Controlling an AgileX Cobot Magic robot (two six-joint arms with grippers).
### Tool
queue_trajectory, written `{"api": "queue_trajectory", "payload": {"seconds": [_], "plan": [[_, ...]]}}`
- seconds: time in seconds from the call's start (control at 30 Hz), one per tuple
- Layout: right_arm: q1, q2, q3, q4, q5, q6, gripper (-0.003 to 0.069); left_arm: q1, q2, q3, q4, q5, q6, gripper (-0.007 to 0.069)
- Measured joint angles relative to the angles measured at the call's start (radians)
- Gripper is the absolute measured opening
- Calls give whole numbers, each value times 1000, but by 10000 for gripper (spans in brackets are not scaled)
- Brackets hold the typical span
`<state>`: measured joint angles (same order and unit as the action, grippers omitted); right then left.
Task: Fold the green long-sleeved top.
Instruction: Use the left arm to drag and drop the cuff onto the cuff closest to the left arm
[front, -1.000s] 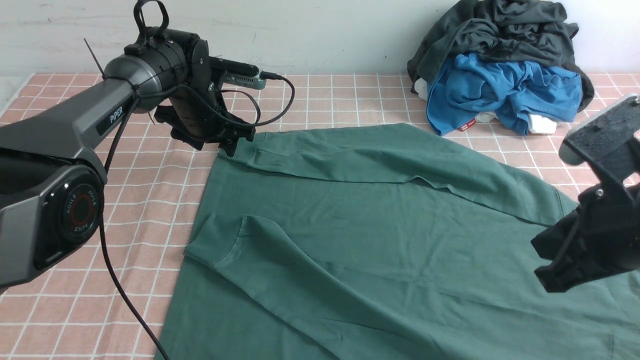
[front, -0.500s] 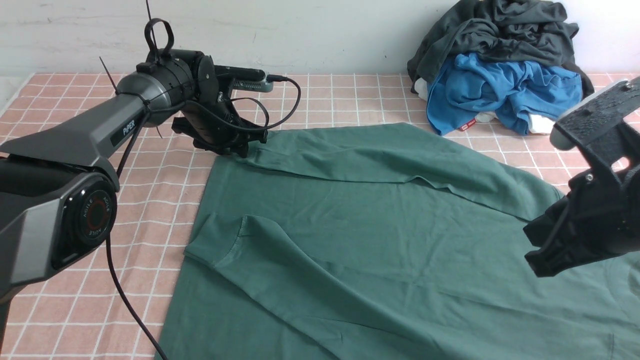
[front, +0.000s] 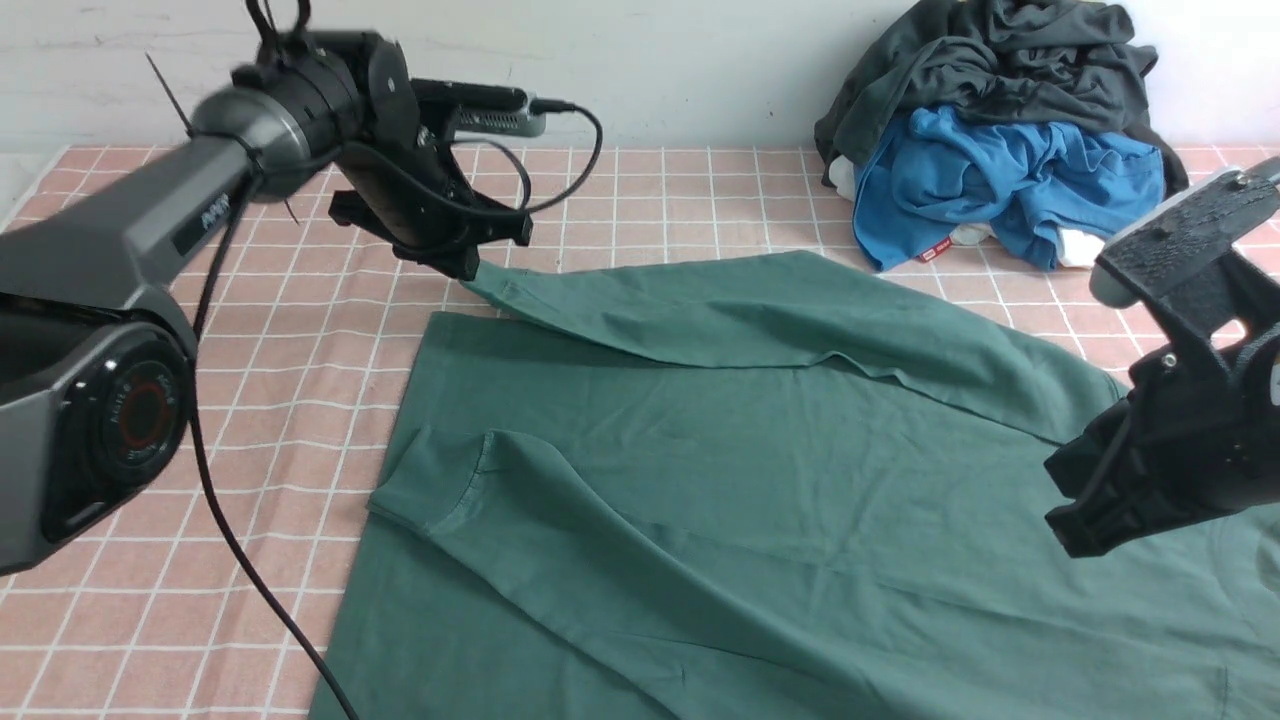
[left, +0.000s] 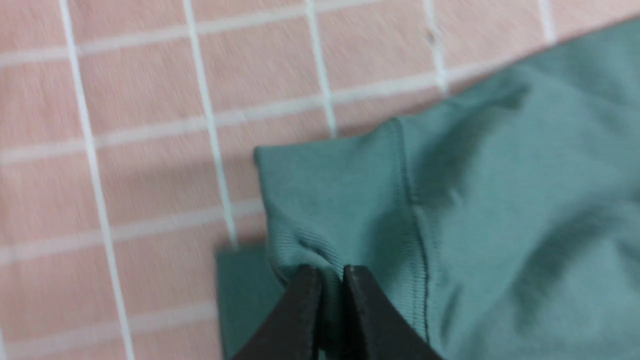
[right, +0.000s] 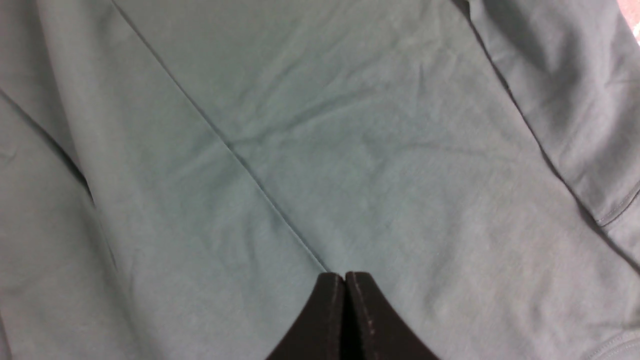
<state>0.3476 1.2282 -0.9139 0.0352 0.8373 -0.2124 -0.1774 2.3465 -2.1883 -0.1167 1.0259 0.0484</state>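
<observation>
The green long-sleeved top lies spread over the pink checked tablecloth, both sleeves folded across its body. My left gripper is shut on the cuff of the far sleeve and holds it lifted off the body at the top's far left corner; the wrist view shows ribbed cuff pinched between the jaws. The near sleeve's cuff lies flat at the left edge. My right gripper is shut and empty, hovering above the top's right side.
A pile of a dark charcoal-grey garment and a bright blue garment sits at the back right by the wall. The pink checked tablecloth shows bare at the left and along the back.
My left gripper has closed on the far sleeve's cuff and raised it up and slightly back, pulling the sleeve taut. My right gripper drifted slightly left.
</observation>
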Motion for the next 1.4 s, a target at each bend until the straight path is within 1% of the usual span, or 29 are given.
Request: {"api": "queue_trajectory", "payload": {"seconds": [0.07, 0.17, 0.3, 0.4, 0.43, 0.47, 0.5, 0.6, 0.63, 0.67, 0.73, 0.77, 0.8, 0.83, 0.87, 1.0, 1.1, 1.2, 1.23, 1.3, 1.4], "plan": [[0, 0, -1, -4, 18, 0, -14, -4, -42, 0, -23, 94, 0, 27], [0, -1, -10, 2, 68, 0, -14, -13, -97, 4, -25, 180, 5, 27], [0, -27, -15, 33, 168, 0, -14, -29, -207, 97, -18, 194, 7, 27], [0, -64, -15, 42, 232, 0, -14, -34, -305, 234, -13, 196, 7, 27], [0, -92, -15, 42, 256, 0, -14, -35, -414, 368, -14, 177, 2, 27], [0, -99, -15, 42, 257, 0, -14, -35, -425, 384, -14, 172, 1, 27], [0, -128, -15, 45, 263, 0, -14, -36, -522, 516, -15, 127, -5, 27], [0, -167, -16, 60, 263, 0, -14, -36, -673, 736, -32, 49, -9, 27], [0, -179, -16, 66, 262, 0, -14, -36, -746, 819, -46, 10, -8, 27], [0, -185, -16, 71, 262, 0, -14, -36, -770, 851, -53, -2, -8, 27], [0, -195, -16, 97, 259, 0, -14, -36, -918, 1065, -93, -89, -4, 27], [0, -195, -16, 101, 259, 0, -14, -36, -963, 1135, -106, -121, -2, 27], [0, -195, -16, 104, 259, 0, -14, -36, -963, 1149, -108, -127, -1, 27], [0, -195, -16, 115, 257, 0, -14, -37, -1024, 1251, -118, -171, 4, 27], [0, -195, -16, 123, 256, 0, -14, -37, -1053, 1308, -120, -200, 12, 27], [0, -195, -16, 144, 260, 0, -14, -37, -1098, 1459, -126, -281, 65, 43], [0, -195, -16, 148, 273, 0, -14, -37, -1092, 1508, -126, -300, 105, 89], [0, -195, -16, 154, 313, 0, -14, -37, -1069, 1530, -126, -298, 166, 213], [0, -195, -16, 155, 327, 0, -14, -37, -1067, 1530, -126, -293, 180, 240], [0, -195, -16, 161, 372, 0, -14, -37, -1067, 1518, -126, -253, 217, 345], [0, -199, -16, 170, 401, 0, -14, -45, -1077, 1486, -139, -159, 254, 430]]}}
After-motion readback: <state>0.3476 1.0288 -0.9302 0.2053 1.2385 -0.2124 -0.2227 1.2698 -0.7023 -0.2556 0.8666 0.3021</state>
